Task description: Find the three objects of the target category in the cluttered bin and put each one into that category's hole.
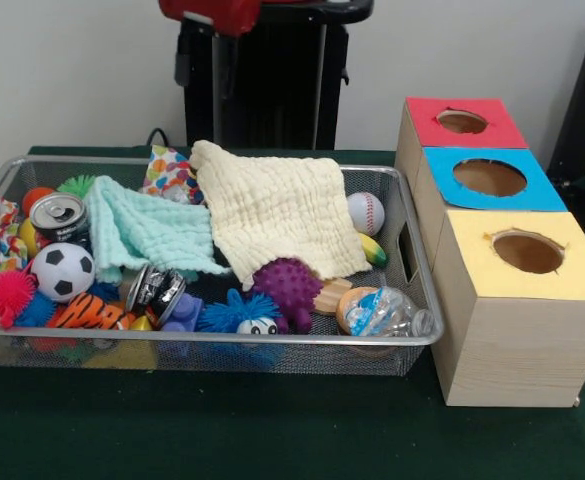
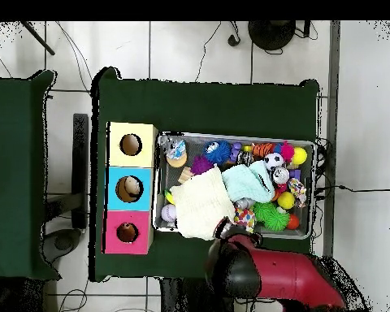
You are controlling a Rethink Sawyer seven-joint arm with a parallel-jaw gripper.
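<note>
Silver wire-mesh basket holds your orange striped plush tiger at its front left; the other two plush animals are hidden from you. The red-surrounded round hole looks empty. You cannot tell the gripper's state.

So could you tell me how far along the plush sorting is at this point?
Nothing looks done: the red-surrounded hole shows nothing inside. Nothing is in hand either; only the arm shows, at the wire basket's robot-side edge. The orange tiger lies in the clutter; the other two plush animals are not visible, perhaps under the cloths.
</note>
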